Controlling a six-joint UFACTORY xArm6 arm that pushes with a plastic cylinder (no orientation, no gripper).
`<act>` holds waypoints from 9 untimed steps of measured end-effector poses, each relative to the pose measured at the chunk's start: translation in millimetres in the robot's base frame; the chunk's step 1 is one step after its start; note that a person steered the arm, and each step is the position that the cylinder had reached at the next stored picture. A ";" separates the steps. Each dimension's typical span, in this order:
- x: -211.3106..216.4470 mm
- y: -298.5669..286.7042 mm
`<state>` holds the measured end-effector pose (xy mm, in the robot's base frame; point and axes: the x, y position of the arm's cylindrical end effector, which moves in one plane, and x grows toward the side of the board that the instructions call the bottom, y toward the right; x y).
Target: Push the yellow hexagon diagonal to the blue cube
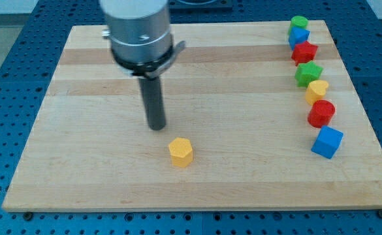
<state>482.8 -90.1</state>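
The yellow hexagon (181,151) lies on the wooden board (79,176), a little below the middle. The blue cube (326,141) lies near the view's right edge, at the lower end of a column of blocks. My tip (156,126) stands just up and to the left of the yellow hexagon, a short gap apart from it. The blue cube is far to the right of both.
Along the right side, from the top down: a green round block (299,23), a small blue block (299,36), a red star-like block (303,52), a green star-like block (308,73), a yellow heart-like block (317,91), a red round block (321,113).
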 end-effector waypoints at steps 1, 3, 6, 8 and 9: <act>26.4 -10.9; 53.6 10.0; 60.8 77.5; 83.7 119.2; 93.8 139.0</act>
<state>576.6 48.8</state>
